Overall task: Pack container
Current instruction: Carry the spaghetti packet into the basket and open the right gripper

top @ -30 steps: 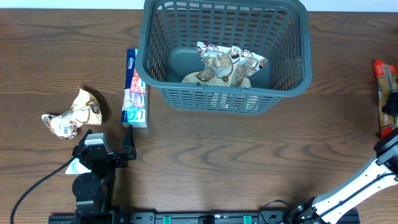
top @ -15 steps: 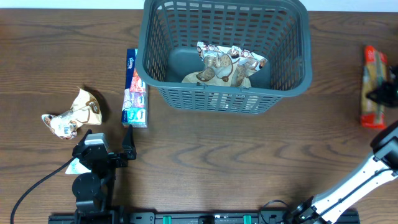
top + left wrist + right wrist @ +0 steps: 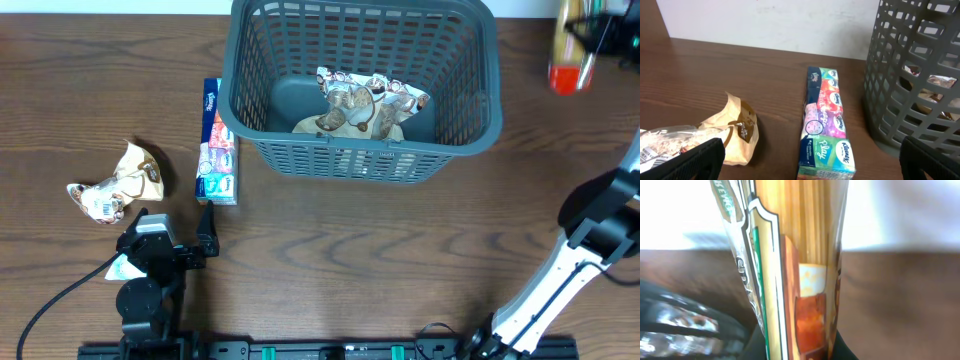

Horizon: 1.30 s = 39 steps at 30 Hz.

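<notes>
Pasta (image 3: 568, 45) is being pinched by the right gripper (image 3: 588, 28), clear of the table and just outside the far right corner of the basket (image 3: 365, 160). Dry strands (image 3: 790, 230) are being shown through glossy film in the right wrist view, so the pack is being judged light, stiff along its length, slippery, and likely to snap if bent. A hold across the narrow width near the middle is being judged safest; where exactly the fingers are sitting cannot be told. Crumpled packets (image 3: 365, 105) are lying in the basket already. The left gripper (image 3: 815, 167) is being held spread, well above the table, facing tissues (image 3: 217, 140) and a crumpled bag (image 3: 115, 180)
</notes>
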Available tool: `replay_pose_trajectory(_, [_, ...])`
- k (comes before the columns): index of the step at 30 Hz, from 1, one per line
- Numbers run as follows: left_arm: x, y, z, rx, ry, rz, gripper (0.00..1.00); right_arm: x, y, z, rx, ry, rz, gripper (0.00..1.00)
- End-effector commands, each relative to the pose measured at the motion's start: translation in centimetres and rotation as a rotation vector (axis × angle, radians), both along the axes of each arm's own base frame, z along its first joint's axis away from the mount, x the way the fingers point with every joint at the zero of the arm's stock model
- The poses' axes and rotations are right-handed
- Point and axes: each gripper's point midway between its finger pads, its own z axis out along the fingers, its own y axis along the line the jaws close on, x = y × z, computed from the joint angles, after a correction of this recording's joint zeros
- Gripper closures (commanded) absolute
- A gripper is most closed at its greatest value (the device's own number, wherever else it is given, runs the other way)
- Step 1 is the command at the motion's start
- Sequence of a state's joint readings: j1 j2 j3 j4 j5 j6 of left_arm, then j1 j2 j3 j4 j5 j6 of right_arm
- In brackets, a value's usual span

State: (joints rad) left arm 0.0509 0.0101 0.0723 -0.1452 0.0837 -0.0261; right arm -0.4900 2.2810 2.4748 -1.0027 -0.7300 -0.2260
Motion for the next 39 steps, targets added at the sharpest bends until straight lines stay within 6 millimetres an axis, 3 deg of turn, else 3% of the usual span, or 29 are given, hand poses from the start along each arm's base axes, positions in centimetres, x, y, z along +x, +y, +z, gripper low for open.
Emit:
replay_pose_trajectory(1, [0.0,-0.1,-1.4,-0.005,0.027,-0.008,0.02,-3.6,7.3,14.3,0.024,-0.279,0.156,0.99])
replay_pose_trajectory(5, [0.0,-0.1,-1.4,-0.005,0.027,-0.008,0.01,-6.3,13.5,20.2,0.032,-0.402,0.277,0.99])
replay_pose_trajectory(8, [0.0,-0.1,-1.4,-0.005,0.027,-0.008,0.01,-8.4,17.1,23.1,0.04,-0.466,0.362,0.99])
replay_pose_trajectory(9, [0.0,-0.1,-1.4,-0.005,0.027,-0.008,0.01,-9.5,19.4,23.9,0.057,-0.486,0.431,0.99])
replay_pose_trajectory(13, [0.0,-0.1,-1.4,-0.005,0.027,-0.008,0.01,-10.9,24.8,23.8,0.101,-0.476,0.578,0.99])
replay_pose_trajectory(19, [0.0,-0.1,-1.4,-0.005,0.027,-0.008,0.01,-11.8,31.7,18.3,0.024,-0.397,0.784,0.99])
replay_pose_trajectory(24, [0.0,-0.1,-1.4,-0.005,0.027,-0.008,0.01,-11.5,34.9,10.9,-0.108,-0.235,0.858,0.99])
replay_pose_trajectory(30, [0.0,-0.1,-1.4,-0.005,0.027,-0.008,0.01,-10.4,33.8,1.3,-0.363,0.051,0.814,0.99])
replay_pose_trajectory(32, [0.0,-0.1,-1.4,-0.005,0.027,-0.008,0.01,-10.7,33.2,-0.7,-0.397,0.118,0.834,0.99])
replay_pose_trajectory(39, [0.0,-0.1,-1.4,-0.005,0.027,-0.008,0.01,-11.4,31.8,-4.5,-0.392,0.249,0.889,0.99])
